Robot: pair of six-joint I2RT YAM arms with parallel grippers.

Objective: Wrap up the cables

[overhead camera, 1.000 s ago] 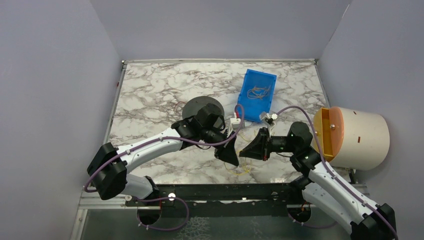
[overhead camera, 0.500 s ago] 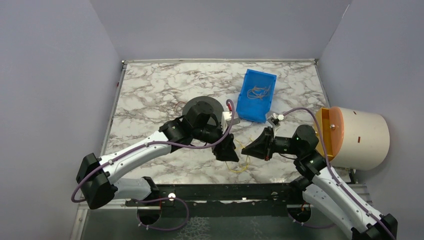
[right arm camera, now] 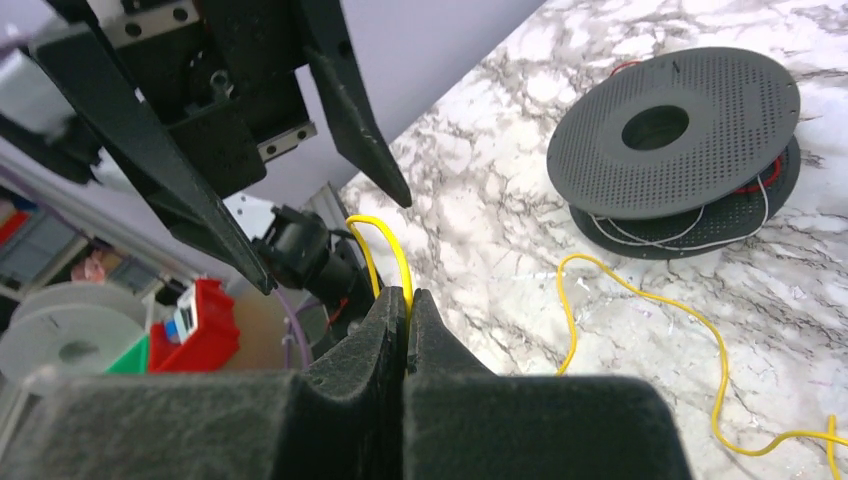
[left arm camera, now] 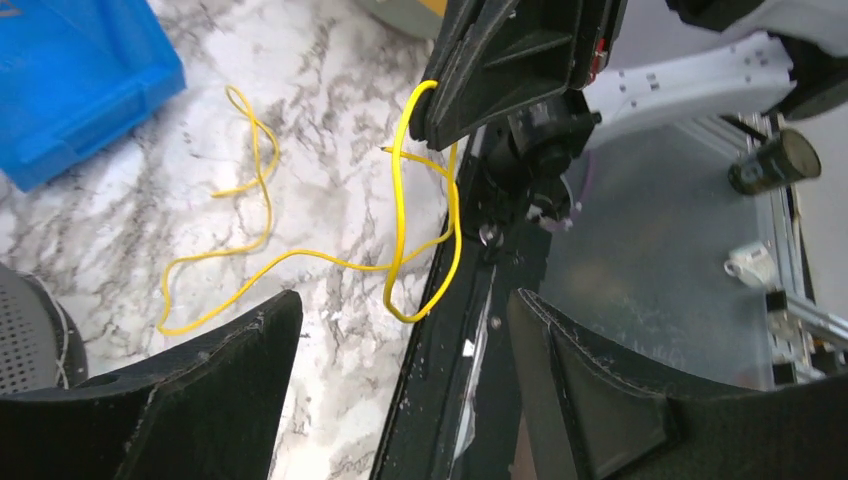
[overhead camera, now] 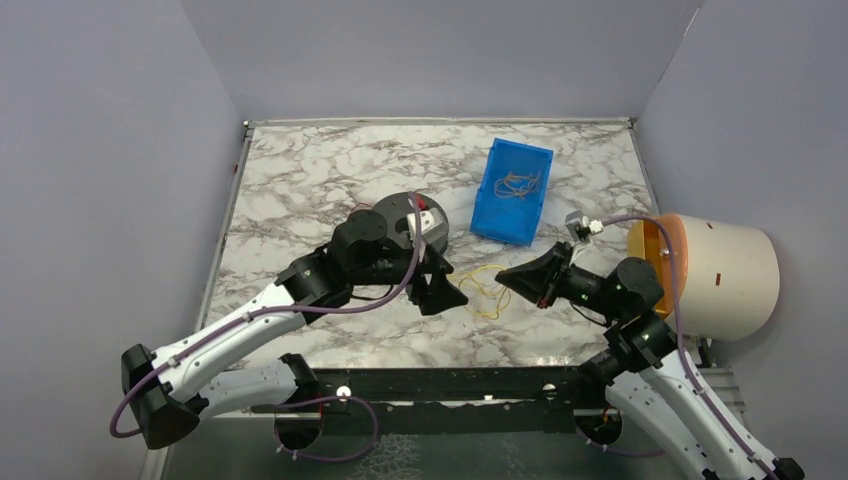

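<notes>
The yellow cable [overhead camera: 486, 291] is thin and limp. It lies in loose, uneven loops on the marble table [overhead camera: 300, 190], in front of the blue bin [overhead camera: 512, 190] and to the right of the grey spool [overhead camera: 395, 212]. One bend of it rises off the table as a narrow arch. The right tool [right arm camera: 405, 300] has its fingers pressed together on that arch, pinching the cable at the tips. The left tool [left arm camera: 400, 300] is spread wide with nothing between its fingers, and sits just left of the loops.
</notes>
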